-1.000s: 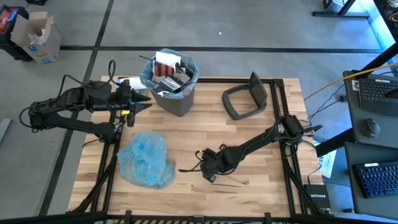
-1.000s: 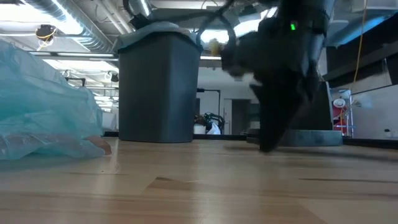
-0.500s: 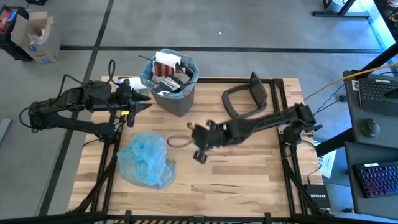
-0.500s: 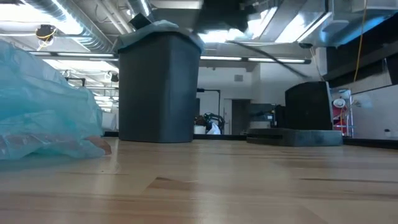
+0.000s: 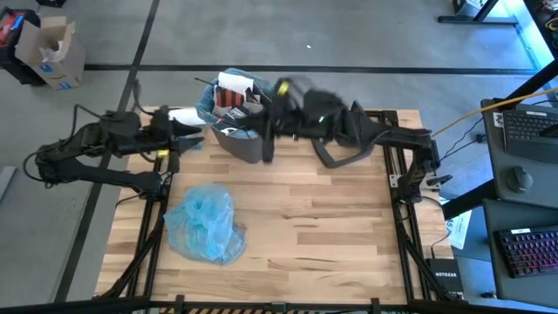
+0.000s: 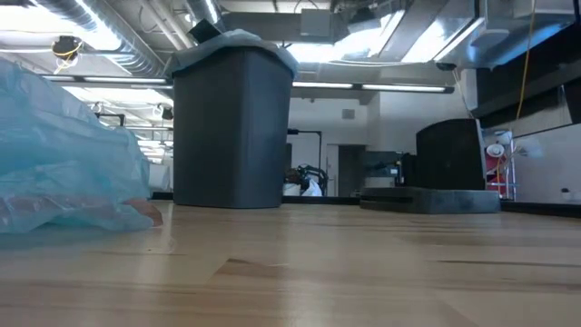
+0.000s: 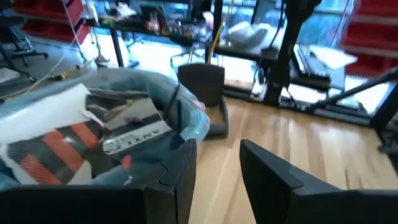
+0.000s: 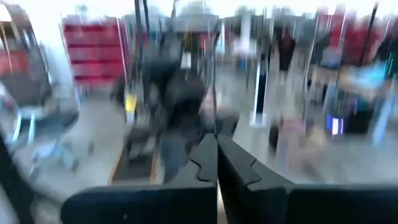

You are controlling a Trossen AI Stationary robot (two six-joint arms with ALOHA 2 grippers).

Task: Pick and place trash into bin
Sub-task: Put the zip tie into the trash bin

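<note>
The right gripper (image 5: pixel 281 87), pressed together, had swung up from the tabletop (image 5: pixel 331 227) to the dark grey plastic bin (image 5: pixel 240 131); a drop looked imminent.

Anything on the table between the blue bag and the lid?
No. In the high view, only bare wood lies between the blue bag and the lid.

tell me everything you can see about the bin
The bin is a small dark grey plastic wastebasket, tapering toward its base, standing upright at the table's far edge. A light blue liner folds over its rim. It is packed nearly full with trash: white paper and a red, black and white printed packet. Its lid lies off, on the table beside it. The right gripper is above its rim; the left gripper is close beside it.
</note>
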